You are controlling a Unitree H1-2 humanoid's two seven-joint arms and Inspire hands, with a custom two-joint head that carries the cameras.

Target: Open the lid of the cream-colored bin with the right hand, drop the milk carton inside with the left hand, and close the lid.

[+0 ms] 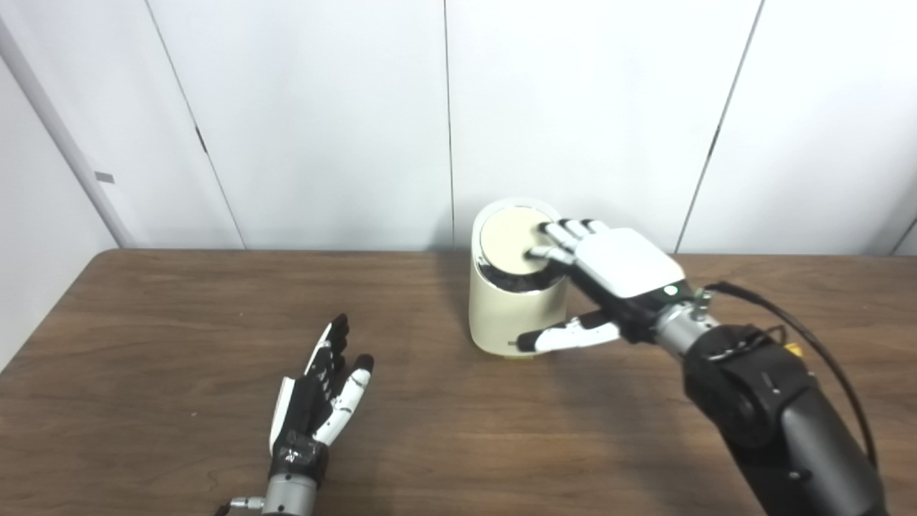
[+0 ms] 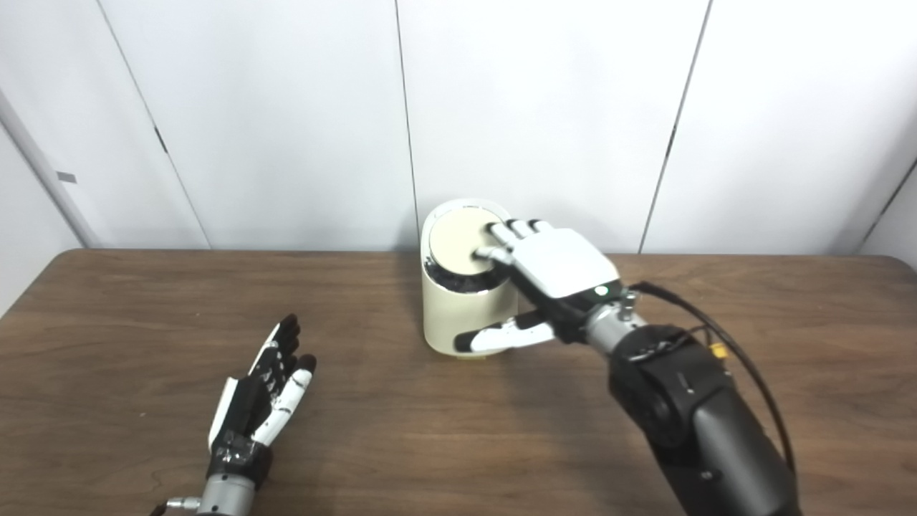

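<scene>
The left hand (image 1: 315,401) lies low over the table (image 1: 143,322), well to the left of the bin and nearer the camera, palm turned inward and its fingers (image 1: 333,344) stretched out and slightly apart. It holds nothing. Judging by the task, this is the hand meant to carry the milk carton, yet no carton shows in either view; it may already be inside the bin, but that cannot be told. An empty hand parked clear of the bin reads as waiting, out of the other arm's way.

The cream-colored bin (image 1: 512,315) stands upright at the far edge of the table, close to the white wall panels (image 1: 322,107) behind it. Its round lid (image 1: 510,241) sits closed in the slanted top, with a dark glossy band showing along its lower front edge.

The right hand (image 1: 616,272) reaches in from the right of the bin, palm down, fingertips (image 1: 555,231) resting on the right part of the lid, thumb (image 1: 566,335) extended along the lower front of the bin wall without gripping. The fingers are spread rather than curled; they press, they do not hold. That pose suits pushing the lid down.

Nothing else stands near the bin. Only a black cable (image 1: 788,322) loops off the right forearm, well clear of the lid.
</scene>
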